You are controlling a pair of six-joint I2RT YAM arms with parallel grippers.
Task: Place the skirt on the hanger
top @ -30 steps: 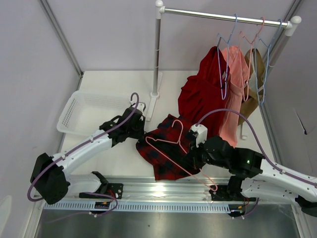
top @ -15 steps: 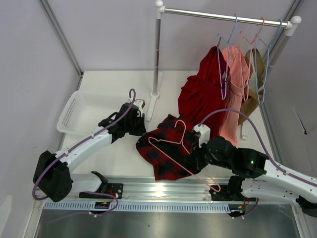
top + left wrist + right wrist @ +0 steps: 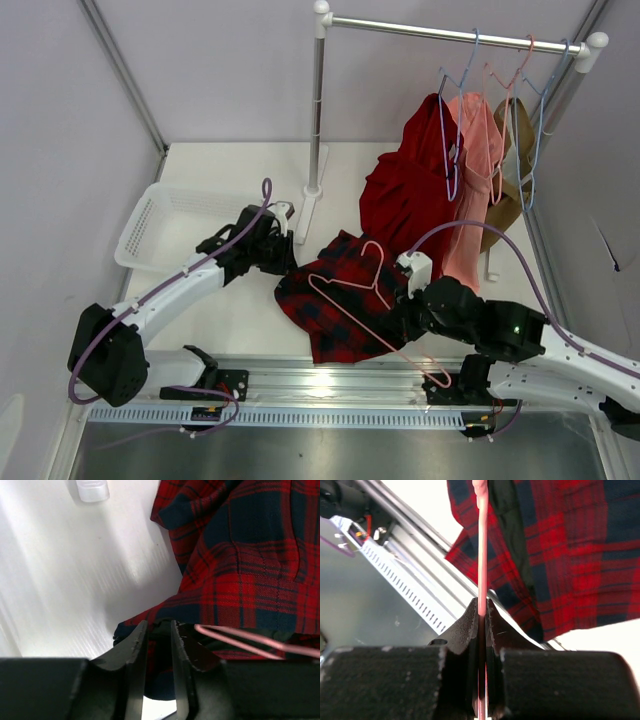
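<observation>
Skirt (image 3: 240,555) crumpled at table's (image 3: 240,310) near edge, centre. Right gripper (image 3: 482,610) clamped on pale-pink hanger (image 3: 482,555), which lies over skirt. Left gripper (image 3: 157,630) jaws narrowly apart astride skirt's left hem; real pinch or not, cannot tell. Best: secure one waistband layer, lift it open, feed hanger end inside.

The skirt (image 3: 240,555) runs off the left wrist view's right edge. Whether the left gripper (image 3: 157,627) pinches its hem is unclear.
</observation>
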